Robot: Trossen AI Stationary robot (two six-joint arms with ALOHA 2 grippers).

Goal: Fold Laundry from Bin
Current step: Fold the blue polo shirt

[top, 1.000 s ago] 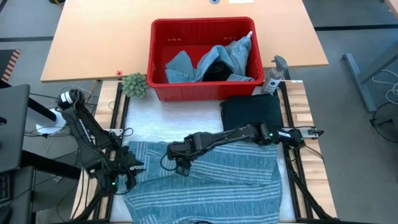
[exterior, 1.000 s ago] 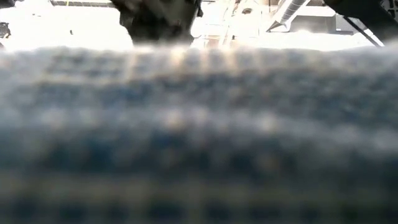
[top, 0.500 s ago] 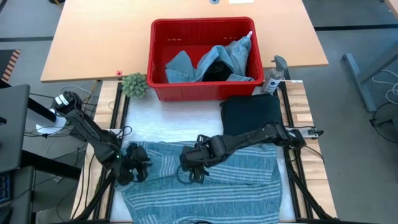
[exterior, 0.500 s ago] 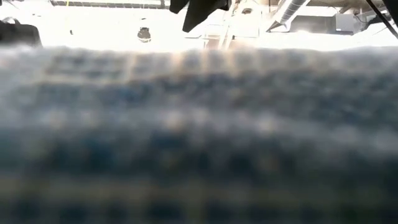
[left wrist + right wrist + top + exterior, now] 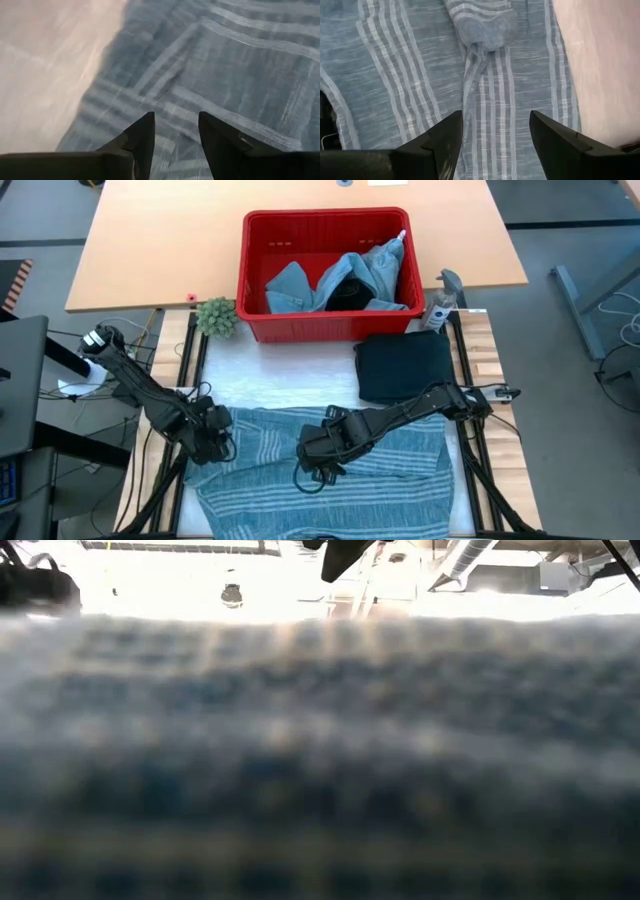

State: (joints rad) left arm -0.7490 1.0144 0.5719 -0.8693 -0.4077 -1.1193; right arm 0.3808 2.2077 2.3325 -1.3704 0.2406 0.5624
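Both claws hover over the striped cloth, which lies spread on the white pad at the near side of the bench. Left claw shows its two fingers a little apart with nothing between them, above the cloth's left border where the bare pad begins. Right claw stands partly open and empty over the middle of the cloth, just beside a small raised fold.

What could go wrong: if the right claw closes in the middle, it may pinch two layers at that fold, and the cloth would bunch up instead of folding flat. If the left claw comes down slightly outside the border, I judge it would close on the pad and miss the cloth. Uneven pulling by the two arms could also drag the cloth toward the black folded garment, which lies near its far right corner.

More laundry, denim and dark pieces, waits in the red bin at the far side, well apart from both claws.
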